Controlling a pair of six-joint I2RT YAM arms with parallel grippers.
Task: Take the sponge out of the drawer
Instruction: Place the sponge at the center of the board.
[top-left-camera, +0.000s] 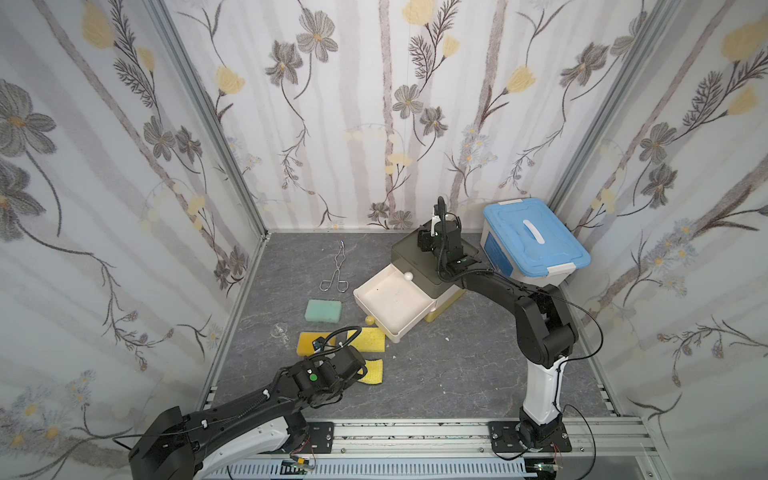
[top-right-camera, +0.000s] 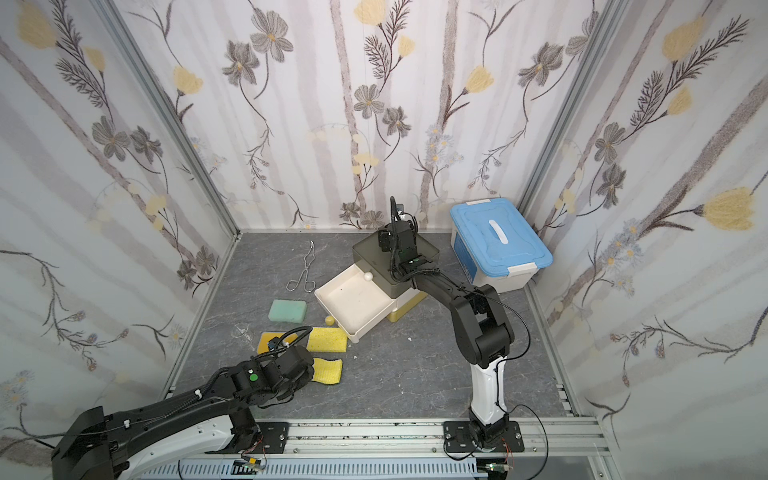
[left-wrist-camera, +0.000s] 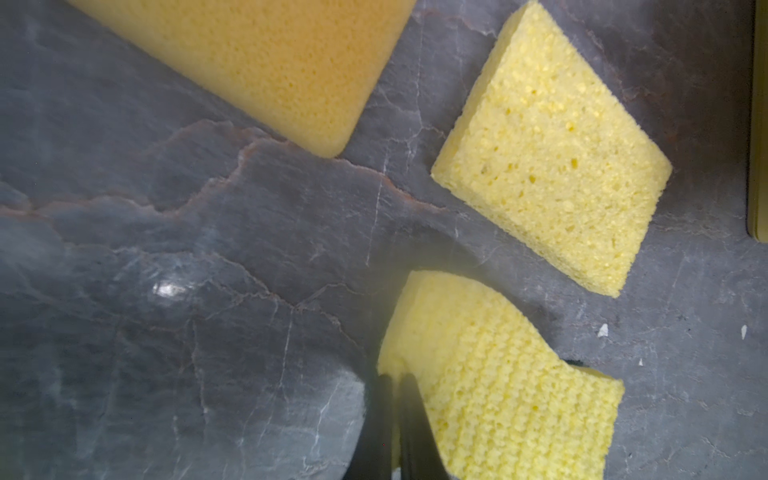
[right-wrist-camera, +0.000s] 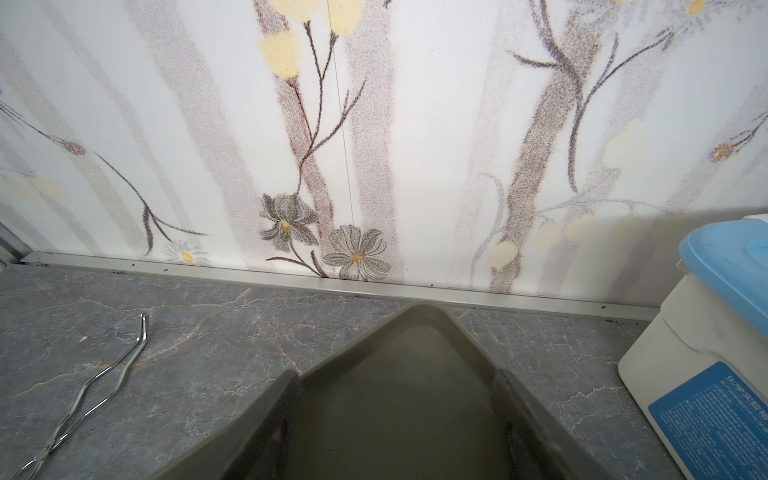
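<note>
Centrally, toward 12 o'clock on the grey marble-patterned tabletop (top-left-camera: 436, 374), stands the olive-grey plastic drawer unit (top-left-camera: 409, 251). Its white upper drawer (top-left-camera: 390, 299) is open toward 7 o'clock, floor bare.

The wavy yellow sponge (left-wrist-camera: 498, 395) lies outside the drawer, on the tabletop at the drawer's 6 o'clock. The left gripper (left-wrist-camera: 397, 419) meets its near edge, jaws closed on that edge.

The right gripper (right-wrist-camera: 397, 376) sits over the unit's top, jaws standing wide apart astride one corner of the rim. Whether they press the rim cannot be told.

A flat yellow sponge (top-left-camera: 370, 338) lies just beside the drawer's front corner, with an orange-yellow sponge (top-left-camera: 307, 343) at its 9 o'clock.

A green foam sponge (top-left-camera: 323, 311) lies at the drawer's 9 o'clock and metal wire tongs (top-left-camera: 336, 270) at its 10 o'clock. A white storage box with a blue lid (top-left-camera: 536, 241) stands at the unit's 3 o'clock.
</note>
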